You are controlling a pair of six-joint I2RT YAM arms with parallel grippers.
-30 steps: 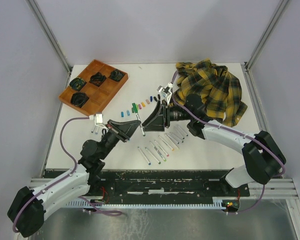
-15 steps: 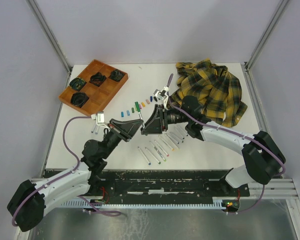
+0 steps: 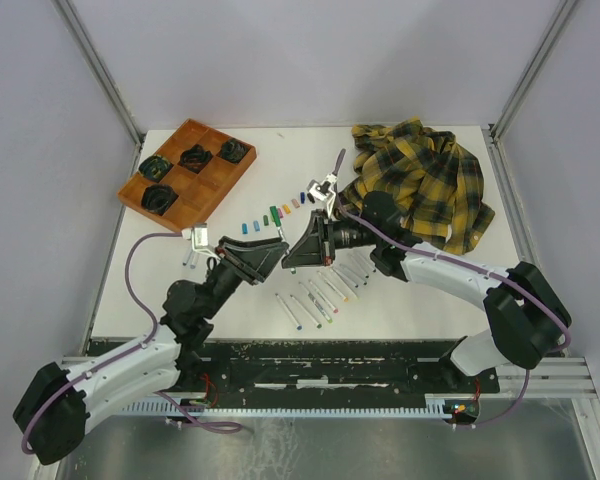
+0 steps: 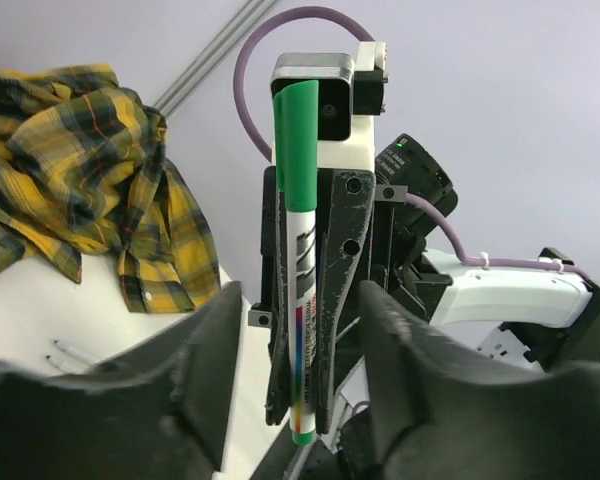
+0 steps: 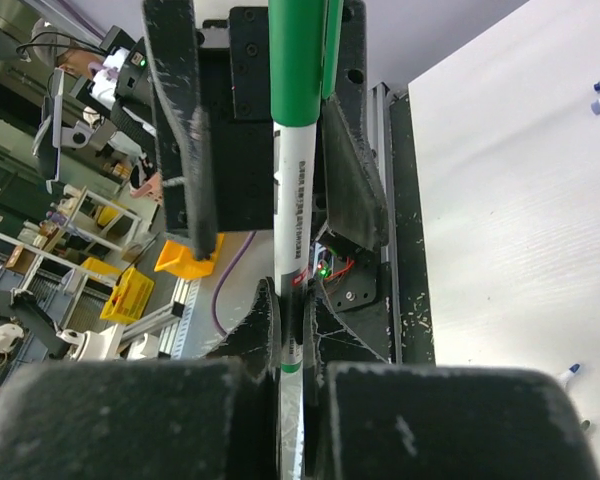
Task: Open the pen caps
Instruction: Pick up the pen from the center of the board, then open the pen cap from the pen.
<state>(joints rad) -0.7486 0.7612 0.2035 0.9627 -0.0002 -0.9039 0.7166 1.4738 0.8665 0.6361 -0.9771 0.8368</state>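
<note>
Over the white table (image 3: pixel 435 300), lifted above its middle, the green cap (image 4: pixel 296 140) sits on its marker (image 4: pixel 301 330). The right gripper (image 5: pixel 292 340) pinches the barrel tight, apparently as an anchor, while the left gripper (image 5: pixel 268 140) faces it, jaws wide, seemingly lining up to pull. Farther back lie loose caps (image 3: pixel 280 212) in a row.

green cap (image 4: pixel 296 140) on upright marker (image 4: pixel 302 300), loose coloured caps (image 3: pixel 246 227) rowed on table (image 3: pixel 420 300)
</note>
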